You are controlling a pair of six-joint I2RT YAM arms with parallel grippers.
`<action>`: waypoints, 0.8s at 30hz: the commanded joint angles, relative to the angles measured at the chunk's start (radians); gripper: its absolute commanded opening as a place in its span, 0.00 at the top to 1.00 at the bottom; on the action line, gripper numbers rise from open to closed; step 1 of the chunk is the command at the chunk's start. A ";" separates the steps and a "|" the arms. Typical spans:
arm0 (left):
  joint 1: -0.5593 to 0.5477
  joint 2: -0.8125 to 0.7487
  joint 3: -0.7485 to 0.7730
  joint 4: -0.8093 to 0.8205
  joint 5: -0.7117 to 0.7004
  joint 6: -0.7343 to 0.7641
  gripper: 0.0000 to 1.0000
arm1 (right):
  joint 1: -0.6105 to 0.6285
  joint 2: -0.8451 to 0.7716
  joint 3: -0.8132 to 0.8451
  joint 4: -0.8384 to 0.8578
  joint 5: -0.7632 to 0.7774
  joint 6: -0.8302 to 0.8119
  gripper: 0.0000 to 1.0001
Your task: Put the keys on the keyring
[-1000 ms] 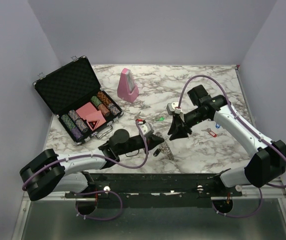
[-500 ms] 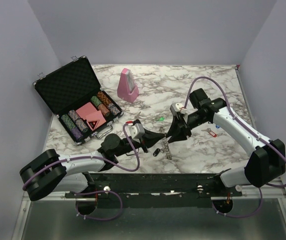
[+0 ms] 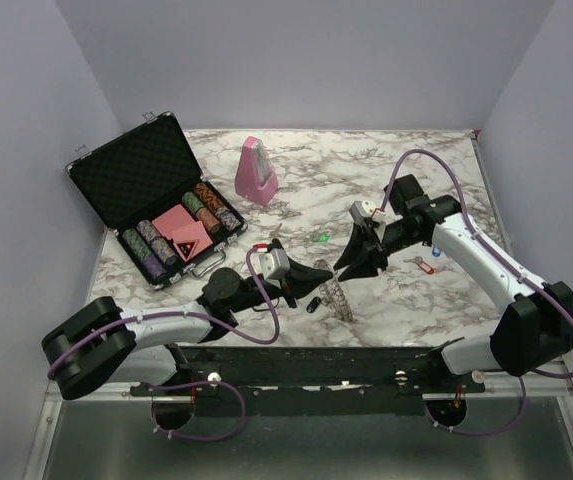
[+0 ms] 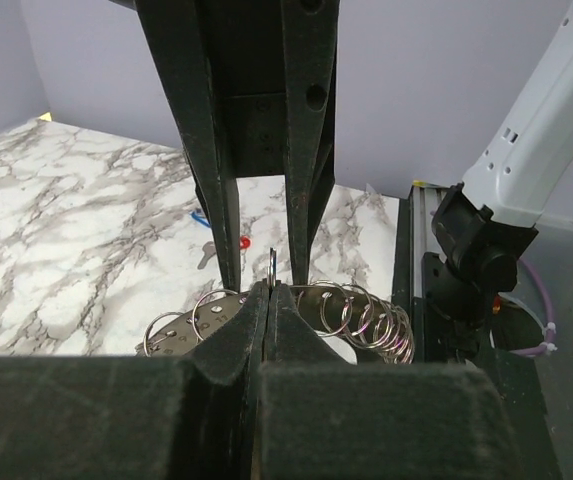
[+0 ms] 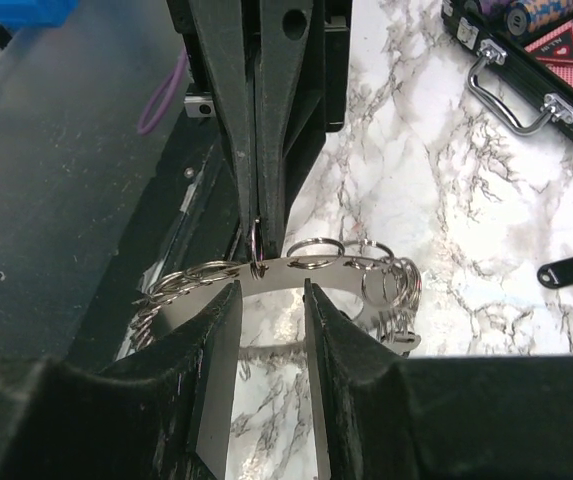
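The keyring is a flat silvery band hung with several small split rings, and it stands tilted up off the marble at front centre. My left gripper is shut on one small ring at the band's top edge. From the other side my right gripper faces it, open, with its fingertips just short of the band. A black-capped key lies beside the ring. A red-capped key and a blue-capped key lie further right.
An open black poker-chip case sits at the back left, its handle towards the middle. A pink metronome stands behind centre. A small green item lies on the marble. The table's front rail runs just in front of the keyring.
My left gripper has risen a little and turned its wrist. The keyring now stands more tilted up. My right gripper has barely moved, staying open.
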 commanded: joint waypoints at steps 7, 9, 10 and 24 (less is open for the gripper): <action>-0.005 0.034 0.017 0.089 0.029 -0.022 1.00 | -0.005 -0.014 -0.038 0.006 -0.125 -0.020 0.66; -0.005 0.039 0.022 0.089 0.029 -0.023 1.00 | -0.007 -0.014 -0.037 0.006 -0.129 -0.020 0.69; -0.005 0.040 0.022 0.089 0.029 -0.023 1.00 | -0.007 -0.016 -0.035 0.006 -0.131 -0.020 0.72; 0.020 -0.001 0.000 0.035 0.024 -0.059 0.68 | -0.005 -0.007 -0.009 0.042 0.030 0.078 1.00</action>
